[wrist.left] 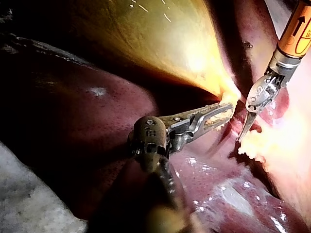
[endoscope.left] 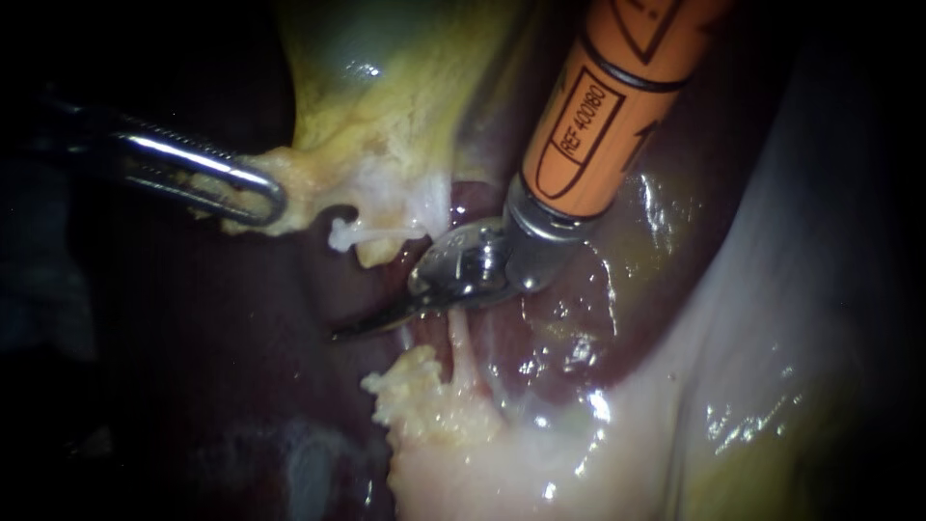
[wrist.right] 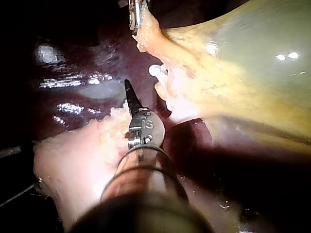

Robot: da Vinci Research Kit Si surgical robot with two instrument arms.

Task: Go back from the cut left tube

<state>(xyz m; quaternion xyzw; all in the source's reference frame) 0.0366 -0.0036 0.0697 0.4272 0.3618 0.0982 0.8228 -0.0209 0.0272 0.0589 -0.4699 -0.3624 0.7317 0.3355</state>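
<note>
The cut tube shows as a white upper stump hanging from the gallbladder's fatty edge, and a pink, uncut tube rises by a yellow fat clump. My right instrument, on an orange shaft, lies in front of the uncut tube with its thin curved blades shut and empty, tip pointing left. In the right wrist view its tip sits just short of the white stump. My left instrument is shut on the fatty edge of the gallbladder and holds it out to the left.
Dark red liver lies wet under the right instrument. Pale glistening tissue fills the lower right. In the left wrist view the gallbladder stretches taut above the left jaws, with the right blades just ahead of them.
</note>
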